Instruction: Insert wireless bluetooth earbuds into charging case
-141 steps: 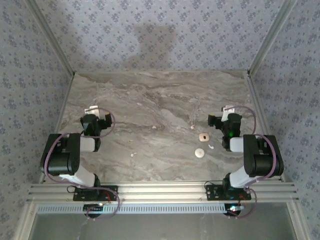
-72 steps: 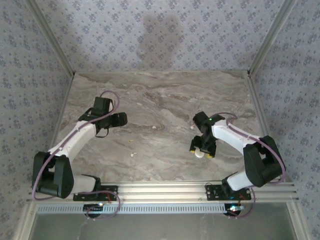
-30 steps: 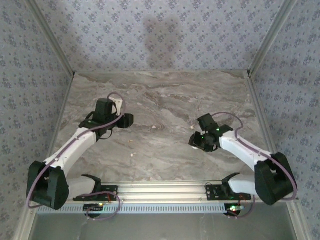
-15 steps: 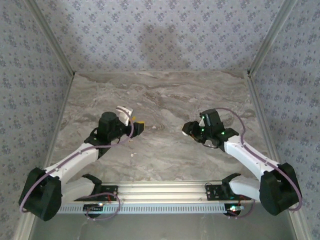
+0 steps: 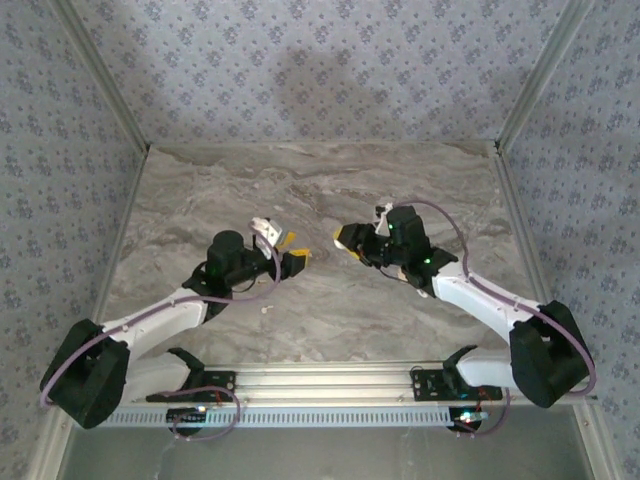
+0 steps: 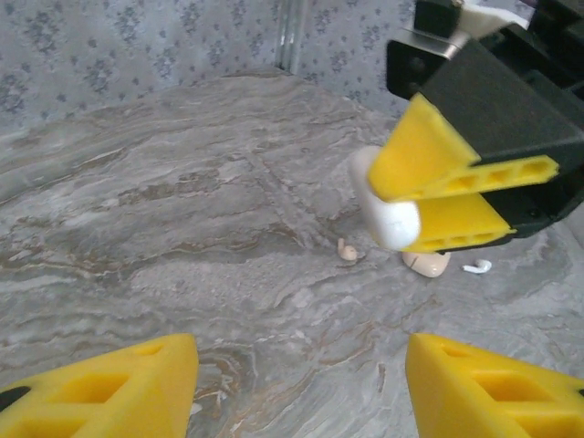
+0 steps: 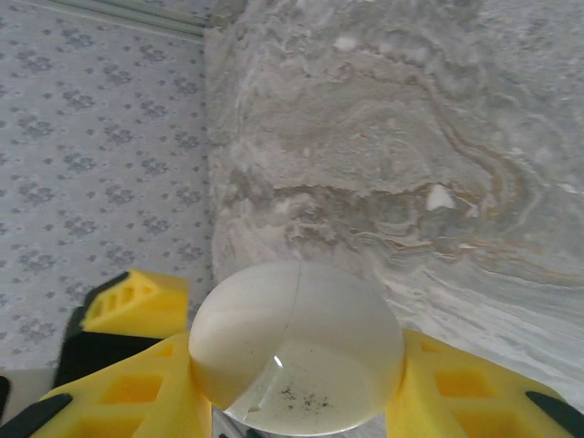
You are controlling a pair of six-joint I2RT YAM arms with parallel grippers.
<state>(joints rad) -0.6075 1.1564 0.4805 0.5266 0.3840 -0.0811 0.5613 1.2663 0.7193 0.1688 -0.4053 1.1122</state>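
My right gripper (image 5: 345,238) hangs above the middle of the table, shut on a white round disc (image 7: 297,351) that has a seam across its face. The disc (image 6: 388,205) sits between those yellow fingers in the left wrist view. Below them on the marble lies the peach charging case (image 6: 426,265), partly hidden by a finger. One white earbud (image 6: 476,267) lies just right of the case. My left gripper (image 5: 293,251) faces the right one from a short gap away, open and empty, its fingers (image 6: 100,388) wide apart. A tiny pale bit (image 5: 265,310) lies near the left arm.
A small peach bit (image 6: 347,251) lies on the marble table (image 5: 320,190) left of the case. Patterned walls close the back and both sides. The aluminium rail (image 5: 320,380) runs along the near edge.
Both grippers have swung in toward the middle of the table. The right one has carried the white disc up and to the left, and now faces the left gripper.
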